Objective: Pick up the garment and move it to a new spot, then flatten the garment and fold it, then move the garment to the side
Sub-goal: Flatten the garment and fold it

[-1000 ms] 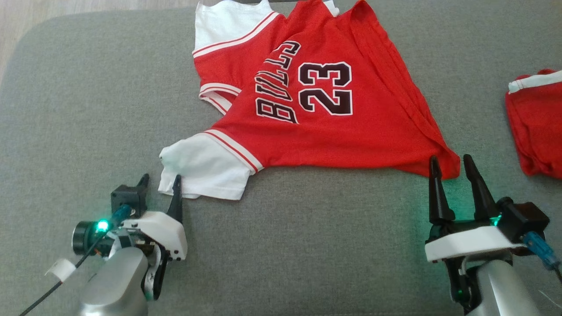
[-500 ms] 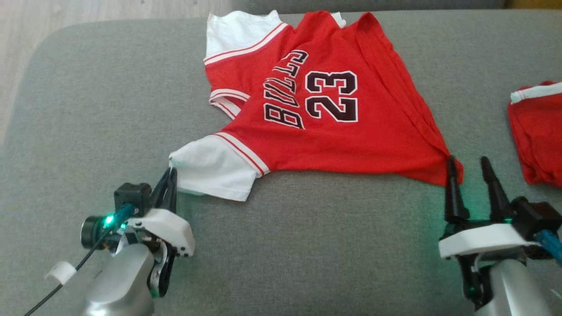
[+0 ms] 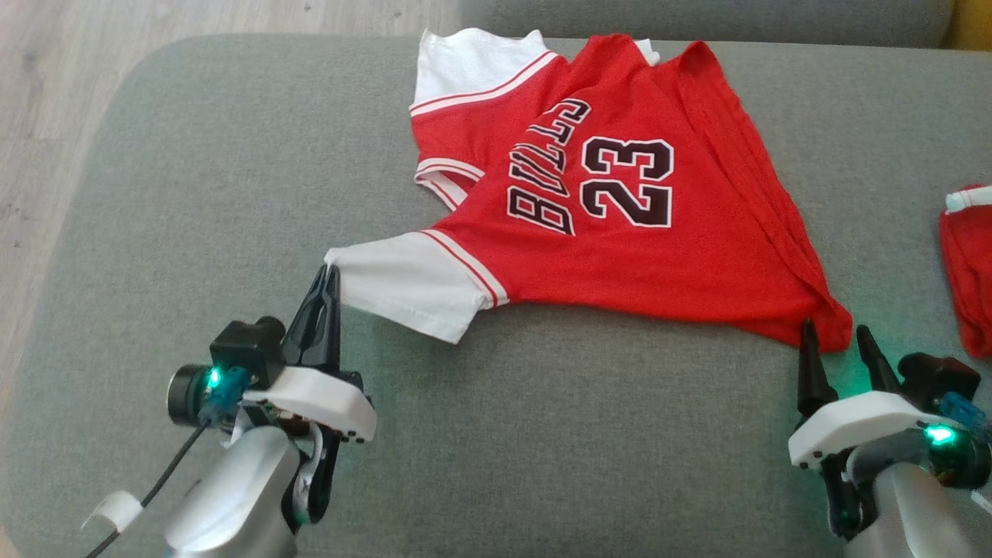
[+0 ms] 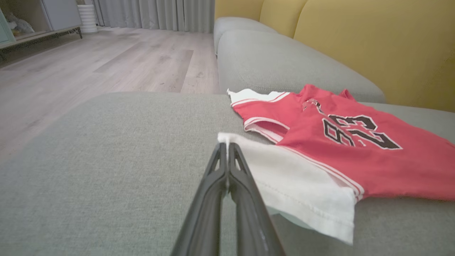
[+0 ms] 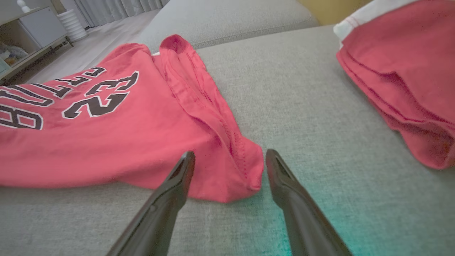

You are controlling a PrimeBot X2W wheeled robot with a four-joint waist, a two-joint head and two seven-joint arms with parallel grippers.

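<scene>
Head view: the left gripper (image 3: pixel 331 271), open a second ago, now pinches the white sleeve (image 3: pixel 407 283) corner of the jersey (image 3: pixel 620 263), which lies toward the grey cushion (image 3: pixel 194 194)'s far edge. The right gripper (image 3: pixel 835 332) gapes astride the red hem corner, so the lift waits on it.

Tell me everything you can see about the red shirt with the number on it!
The shirt is a red jersey of soft thin cloth, with white sleeves edged in red and white stripes. Black letters say BULLS beside a 23. It lies front up, creased and skewed, on the grey cushion. The left hand is shut on the corner of the near sleeve, which looks slightly lifted. The right hand is open, its fingers either side of the red bottom corner.
</scene>
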